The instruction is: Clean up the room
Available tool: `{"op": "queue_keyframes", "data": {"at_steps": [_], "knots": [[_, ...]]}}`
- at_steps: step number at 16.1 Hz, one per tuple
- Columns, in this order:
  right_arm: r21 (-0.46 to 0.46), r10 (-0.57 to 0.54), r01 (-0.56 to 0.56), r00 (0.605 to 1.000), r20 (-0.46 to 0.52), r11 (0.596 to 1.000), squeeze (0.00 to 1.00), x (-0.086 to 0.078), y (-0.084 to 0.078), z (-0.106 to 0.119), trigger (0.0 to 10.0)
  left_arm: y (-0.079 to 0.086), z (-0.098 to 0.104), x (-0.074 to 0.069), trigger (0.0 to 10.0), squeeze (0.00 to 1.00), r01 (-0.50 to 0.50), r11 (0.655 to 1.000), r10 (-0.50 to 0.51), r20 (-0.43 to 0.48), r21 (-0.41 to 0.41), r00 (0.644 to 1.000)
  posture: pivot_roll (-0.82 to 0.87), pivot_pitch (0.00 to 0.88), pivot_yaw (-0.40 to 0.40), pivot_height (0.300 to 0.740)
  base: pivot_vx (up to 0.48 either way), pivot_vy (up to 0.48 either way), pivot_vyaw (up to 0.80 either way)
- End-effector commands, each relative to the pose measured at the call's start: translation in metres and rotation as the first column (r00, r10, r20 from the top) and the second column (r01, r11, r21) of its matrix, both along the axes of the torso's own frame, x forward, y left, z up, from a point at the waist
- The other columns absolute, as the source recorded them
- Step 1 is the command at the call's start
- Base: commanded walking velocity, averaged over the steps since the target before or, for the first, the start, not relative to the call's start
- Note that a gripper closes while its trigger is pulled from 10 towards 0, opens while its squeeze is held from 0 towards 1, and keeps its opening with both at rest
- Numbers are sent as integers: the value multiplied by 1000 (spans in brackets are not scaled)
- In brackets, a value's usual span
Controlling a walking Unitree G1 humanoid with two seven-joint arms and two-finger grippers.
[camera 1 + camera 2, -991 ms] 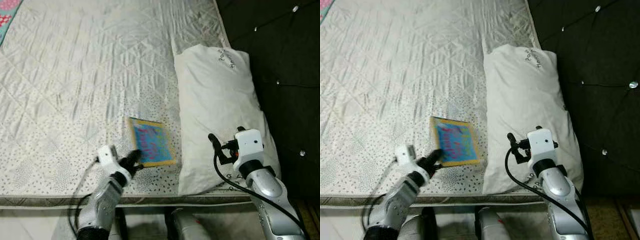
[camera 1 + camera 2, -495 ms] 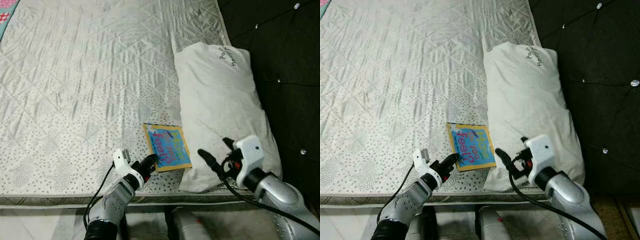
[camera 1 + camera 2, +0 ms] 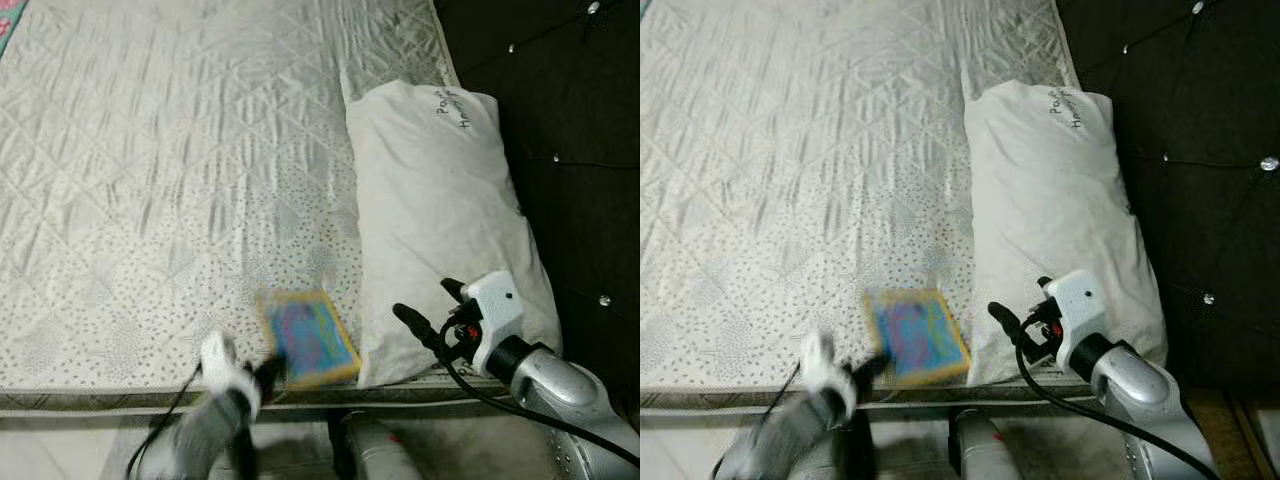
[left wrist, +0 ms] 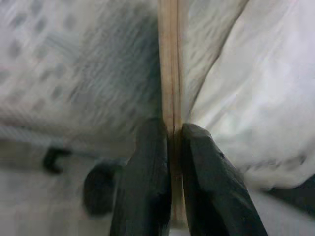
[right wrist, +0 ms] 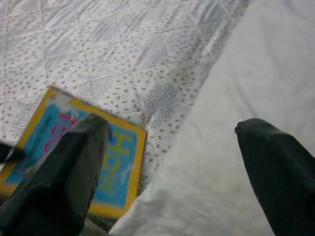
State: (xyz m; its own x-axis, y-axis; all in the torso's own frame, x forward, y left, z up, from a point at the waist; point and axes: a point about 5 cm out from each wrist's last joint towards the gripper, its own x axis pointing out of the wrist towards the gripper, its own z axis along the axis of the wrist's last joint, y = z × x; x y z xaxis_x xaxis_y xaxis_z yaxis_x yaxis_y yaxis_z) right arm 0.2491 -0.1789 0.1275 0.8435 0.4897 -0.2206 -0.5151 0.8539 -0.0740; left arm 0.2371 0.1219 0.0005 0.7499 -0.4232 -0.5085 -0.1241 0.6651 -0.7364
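Note:
A thin book [image 3: 307, 337] with a yellow border and blue cover is held up over the white quilted mattress [image 3: 170, 170], near its front edge, beside a white pillow [image 3: 440, 210]. My left gripper [image 3: 268, 371] is shut on the book's near edge; the left wrist view shows both black fingers [image 4: 147, 182] pinching the book's edge [image 4: 170, 73]. The left arm is blurred. Over the pillow's front corner, my right gripper [image 3: 428, 308] is open and holds nothing. In the right wrist view its fingers [image 5: 64, 172] frame the book [image 5: 74, 147] and the pillow [image 5: 236, 88].
A dark tufted headboard [image 3: 570, 120] runs along the right side, behind the pillow. The mattress's front edge [image 3: 100, 400] is just below the book, with pale floor beneath it. A colourful patterned cloth [image 3: 8, 12] peeks in at the far left corner.
The left gripper has pulled the book toward the mattress's front edge, and the arm has dropped lower. The right gripper has hardly moved in the last half second.

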Motion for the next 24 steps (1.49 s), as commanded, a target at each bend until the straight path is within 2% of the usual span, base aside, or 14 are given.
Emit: {"op": "queue_keyframes", "data": {"at_steps": [1,3,5,7,9,11,14,16,19,24], "knots": [[-22,12,-13,1000,-11,1000,0,-4,-2,-2,10000,-34,3,-6,10000,0,58,997,-59,-12,-45,998,-283,364,-66,740,0,0,0],[-24,-4,3,1000,-12,1000,0,0,-4,-4,10000,-28,6,-7,10000,0,74,997,-74,-12,-14,997,-270,361,-63,740,0,0,0],[-30,-15,15,1000,10,999,0,6,-1,-4,10000,-12,-6,-7,10000,0,130,990,-127,-51,46,991,-271,355,-57,740,0,0,0],[-33,-23,24,1000,13,999,0,6,-2,-3,10000,-5,-6,-2,10000,0,144,987,-141,-41,77,989,-279,351,-54,740,0,0,0],[-46,-47,48,999,19,998,0,3,-8,-4,10000,12,-1,13,10000,0,139,974,-146,28,177,989,-286,350,-56,740,0,0,0],[-47,-51,52,998,20,998,0,3,-9,-5,10000,15,1,19,10000,0,120,977,-129,38,178,991,-289,347,-62,740,0,0,0],[-51,-51,53,998,35,997,0,5,-8,-3,10000,15,0,25,10000,0,150,967,-169,75,207,983,-296,338,-72,740,0,0,0],[-56,-69,72,996,51,996,0,9,-11,-1,10000,19,4,35,10000,0,120,963,-156,138,240,978,-299,333,-75,740,0,0,0],[-57,-77,80,995,57,995,0,10,-12,-1,10000,23,10,45,10000,0,110,964,-157,183,242,971,-298,330,-75,740,0,0,0],[-56,-97,101,992,75,993,0,11,-13,0,10000,21,19,58,10000,0,104,967,-164,258,231,952,-307,329,-75,740,0,0,0]]}}
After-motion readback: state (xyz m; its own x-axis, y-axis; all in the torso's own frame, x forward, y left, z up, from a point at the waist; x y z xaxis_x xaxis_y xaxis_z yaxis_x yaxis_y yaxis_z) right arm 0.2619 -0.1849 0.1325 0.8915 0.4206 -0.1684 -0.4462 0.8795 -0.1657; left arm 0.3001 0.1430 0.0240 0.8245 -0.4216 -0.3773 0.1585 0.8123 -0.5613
